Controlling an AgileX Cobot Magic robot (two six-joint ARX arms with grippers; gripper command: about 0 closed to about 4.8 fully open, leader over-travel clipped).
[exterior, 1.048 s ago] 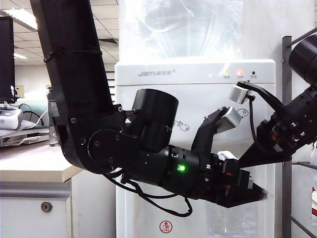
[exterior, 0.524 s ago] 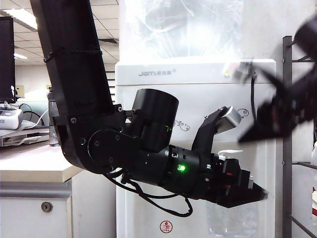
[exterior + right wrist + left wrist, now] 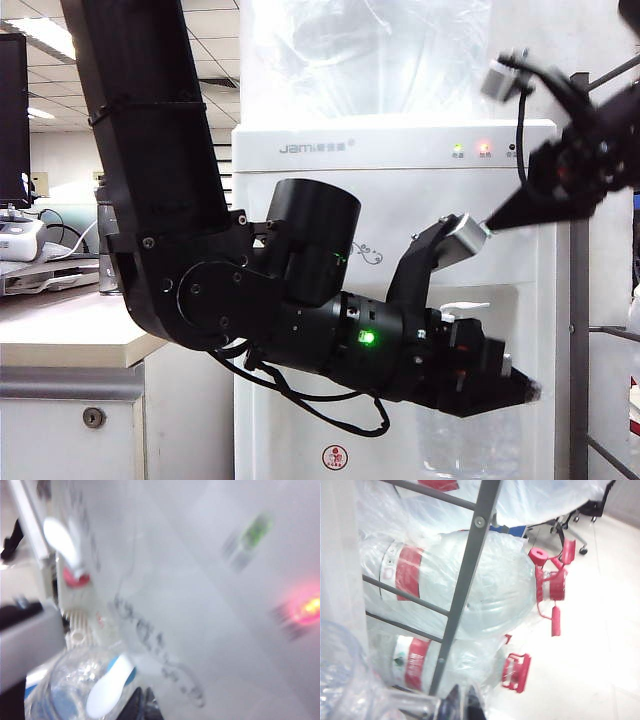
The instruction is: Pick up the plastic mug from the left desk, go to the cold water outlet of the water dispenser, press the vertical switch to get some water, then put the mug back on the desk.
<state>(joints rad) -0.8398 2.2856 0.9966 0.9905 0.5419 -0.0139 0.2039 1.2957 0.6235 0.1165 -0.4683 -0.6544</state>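
Exterior view: my left tool (image 3: 525,388) is staying clamped on the plastic mug (image 3: 468,440) at the water dispenser (image 3: 395,150); my right tool (image 3: 495,222) is lifting toward the indicator lights (image 3: 484,149), jaws together.

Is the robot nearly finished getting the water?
Done: the plastic mug is off the left desk, gripped by the left tool under the cold water outlet. In hand: the right tool sits high, clear of the vertical switch; whether water went in is unclear. Left: putting the mug back on the desk.
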